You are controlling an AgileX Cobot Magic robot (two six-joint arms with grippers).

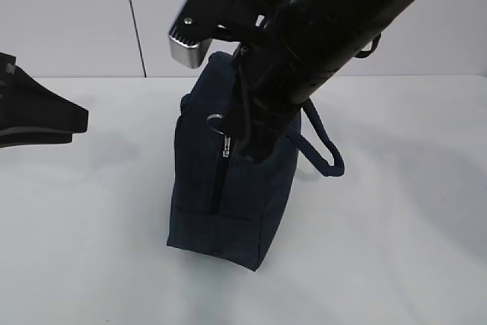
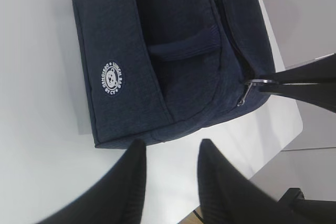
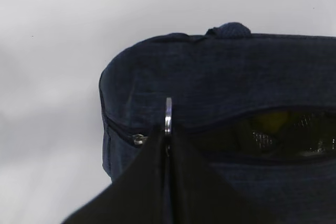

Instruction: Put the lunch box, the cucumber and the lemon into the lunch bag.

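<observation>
On the pale grey bench point(image 1: 396, 264) the boxy dark navy fabric lunch bag point(image 1: 221, 195) stands on its base, loop handle point(image 1: 323, 150) hanging off its far side. I have my right claw point(image 3: 167, 140) pinched fully shut on the metal ring pull point(image 3: 168, 115) of the black zipper point(image 1: 224, 180); in the right wrist view the ring stands edge-on between the closed tips. I judge I am holding it that way because the pull is the only firm handle on the zipper, and a tight pinch lets me run the slider along the seam. Just right of the ring the mouth gapes as a dark slit, and inside I make out something yellow point(image 3: 273, 121) against the silver foil lining, probably the lemon, though it is too dim to be sure. I cannot see the lunch box or the cucumber anywhere on the bench.

My left claw point(image 2: 170, 169) hangs part-way open and holds nothing. It hovers well off to the side of the bag, not touching it, facing the side with the round white logo patch point(image 2: 112, 77). I read that as a standby to steady the bag if the zipper pull drags it.
</observation>
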